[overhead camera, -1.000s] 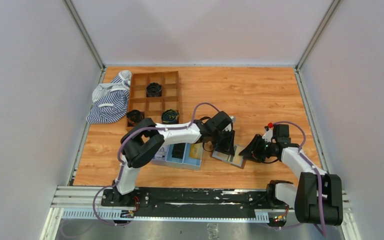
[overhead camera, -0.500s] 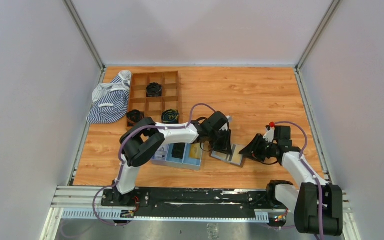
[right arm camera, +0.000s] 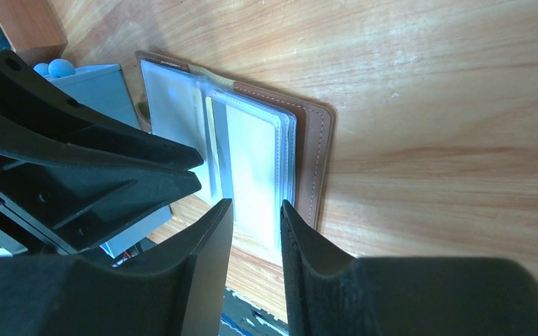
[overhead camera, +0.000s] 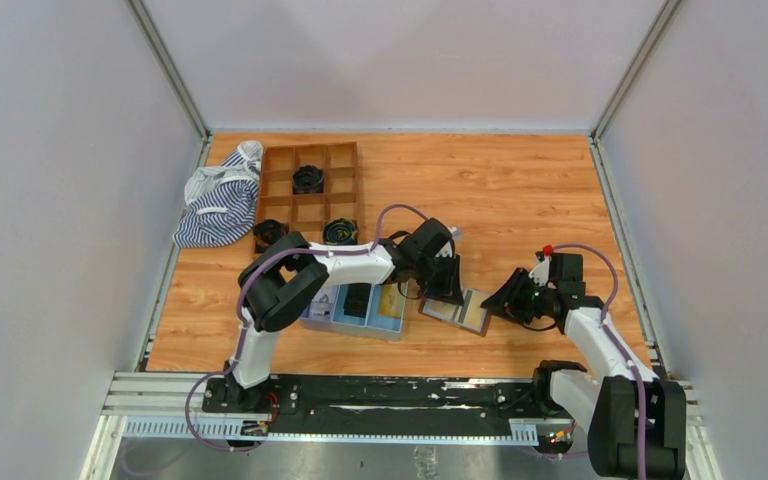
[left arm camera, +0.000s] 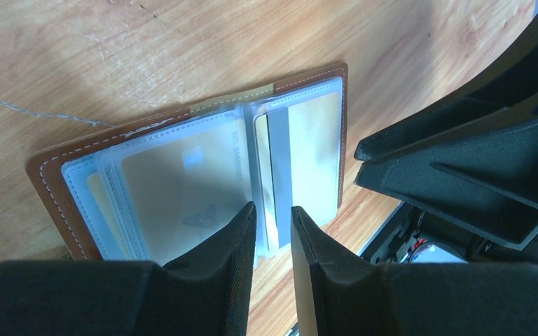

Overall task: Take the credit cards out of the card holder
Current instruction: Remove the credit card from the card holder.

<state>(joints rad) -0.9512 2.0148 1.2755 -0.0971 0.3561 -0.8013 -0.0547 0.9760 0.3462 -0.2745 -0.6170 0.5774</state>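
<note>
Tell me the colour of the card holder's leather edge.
Card holder: brown, pale stitching; clearest in left wrist view.

Top wide — wrists nr card holder [left arm camera: 182, 175]

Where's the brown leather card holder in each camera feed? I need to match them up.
Top external: the open brown leather card holder lies low centre, right of the blue three-compartment tray.
Left wrist: the holder fills the centre, clear sleeves facing up.
Right wrist: the holder sits at centre, leather edge on its right.
Shared landmark: the black left pincer, at bottom centre in its own view and at left in the right wrist view.
</note>
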